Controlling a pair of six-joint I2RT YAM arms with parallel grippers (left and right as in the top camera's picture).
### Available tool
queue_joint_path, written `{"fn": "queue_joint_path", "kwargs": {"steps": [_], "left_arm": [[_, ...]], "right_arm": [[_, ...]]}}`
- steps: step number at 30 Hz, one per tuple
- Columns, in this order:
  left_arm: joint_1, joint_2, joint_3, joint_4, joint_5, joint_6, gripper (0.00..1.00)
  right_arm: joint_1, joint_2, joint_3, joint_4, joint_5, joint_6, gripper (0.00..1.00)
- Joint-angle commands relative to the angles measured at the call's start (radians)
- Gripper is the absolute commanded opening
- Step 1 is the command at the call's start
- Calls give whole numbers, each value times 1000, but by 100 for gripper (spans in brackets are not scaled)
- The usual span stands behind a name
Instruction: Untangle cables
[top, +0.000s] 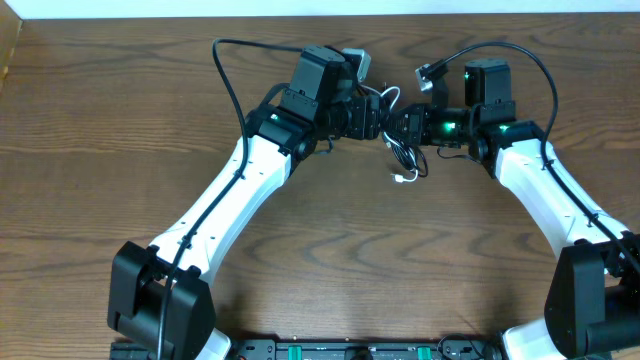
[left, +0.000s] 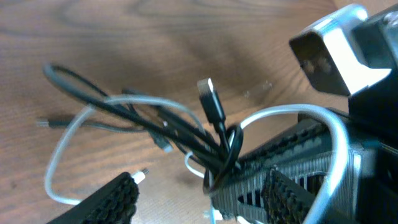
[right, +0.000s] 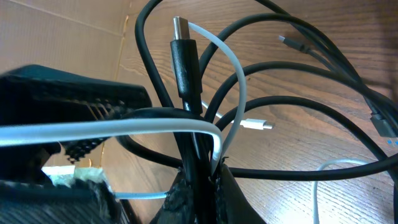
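Wood-grain table (top: 100, 150) shows the cables (top: 405, 160) at upper centre of the overhead view: two black cords looped through a white one (right: 93, 129) in a loose knot. On its right, the right gripper (right: 199, 186) is clamped on the black strands below an upright plug (right: 181, 56), its fingers crowding the tangle. From the left, the left gripper (left: 199, 202) stands wide, holding nothing.

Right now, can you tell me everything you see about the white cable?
The white cable is thin, smooth and rubbery-looking, with a small white plug tipped in metal. It loops between the black cables, crosses a black plug, and bends down into the shut right hand, which seems to pinch it with them.
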Motion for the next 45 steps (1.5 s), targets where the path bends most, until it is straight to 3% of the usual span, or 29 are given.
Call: {"fn": "queue_joint_path", "kwargs": {"steps": [1, 5, 8, 12, 17, 22, 33, 45], "left_arm": [[1, 4, -2, 30, -20, 13, 55], [0, 19, -2, 35, -20, 6, 33], [-1, 34, -2, 25, -21, 6, 8], [1, 30, -1, 0, -81, 7, 8], [1, -39, 15, -92, -321, 39, 7], [1, -171, 32, -165, -461, 80, 7], [1, -448, 32, -183, -468, 82, 7], [1, -568, 32, -148, -468, 82, 7]], "right_arm": [[9, -6, 13, 2, -8, -6, 1], [9, -6, 13, 2, -8, -6, 1], [9, -6, 13, 2, -7, -6, 1], [7, -6, 13, 2, 6, -2, 1], [-2, -6, 13, -7, 41, 17, 1], [-13, -6, 13, -18, 79, 19, 1], [-18, -6, 13, -63, 146, 39, 1], [-18, -6, 13, -125, 224, 39, 1]]}}
